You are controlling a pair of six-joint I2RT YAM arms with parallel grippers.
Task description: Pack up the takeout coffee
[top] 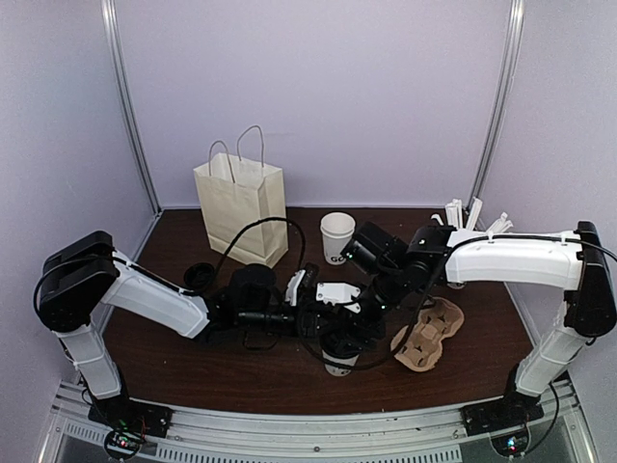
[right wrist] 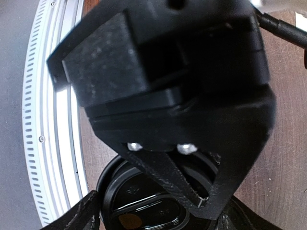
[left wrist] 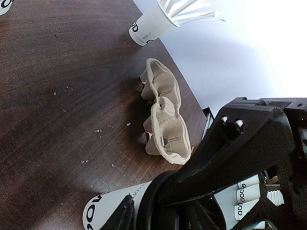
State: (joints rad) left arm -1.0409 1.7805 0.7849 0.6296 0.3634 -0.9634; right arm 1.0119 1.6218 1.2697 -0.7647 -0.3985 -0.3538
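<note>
Top external view, lower centre: left gripper (left wrist: 144, 218) is clenching the cup (top: 339, 365), right gripper (right wrist: 153, 215), hold unclear, capping it; press probably next.

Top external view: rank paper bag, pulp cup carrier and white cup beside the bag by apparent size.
Largest to smallest:
paper bag
pulp cup carrier
white cup, though it stands farther back than the carrier

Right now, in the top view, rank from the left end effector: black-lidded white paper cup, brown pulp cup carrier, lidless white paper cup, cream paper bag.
1. Black-lidded white paper cup, held by the left end effector.
2. Brown pulp cup carrier, right of it.
3. Lidless white paper cup, behind, mid-table.
4. Cream paper bag, back left.
</note>
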